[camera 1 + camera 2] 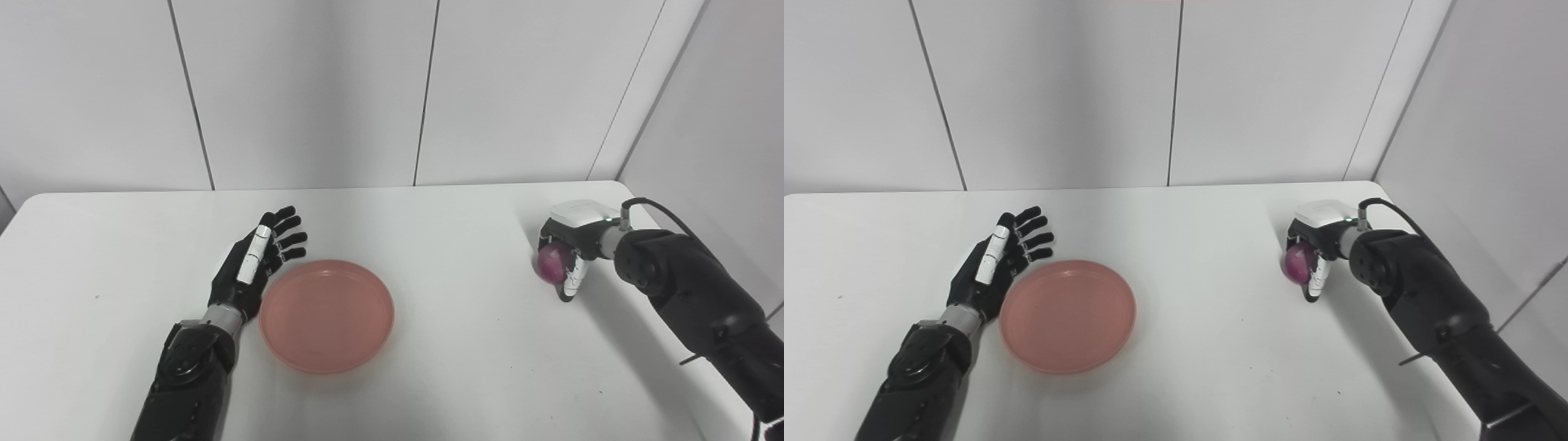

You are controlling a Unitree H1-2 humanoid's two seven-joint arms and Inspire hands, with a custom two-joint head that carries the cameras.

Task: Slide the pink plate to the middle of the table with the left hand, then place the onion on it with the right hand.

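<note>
Onion (552, 262) inside closed right hand (566, 254); left hand (254, 263) open beside pink plate (326, 315).

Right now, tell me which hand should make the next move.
The right hand: it is closed around the onion and need only carry it to the empty pink plate. The left hand lies open beside the plate's rim.

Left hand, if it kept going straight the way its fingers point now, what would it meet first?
Probably nothing on the table: the left hand points up-right toward the far edge, passing beside the pink plate. The wall comes next, though depth is unclear.
</note>
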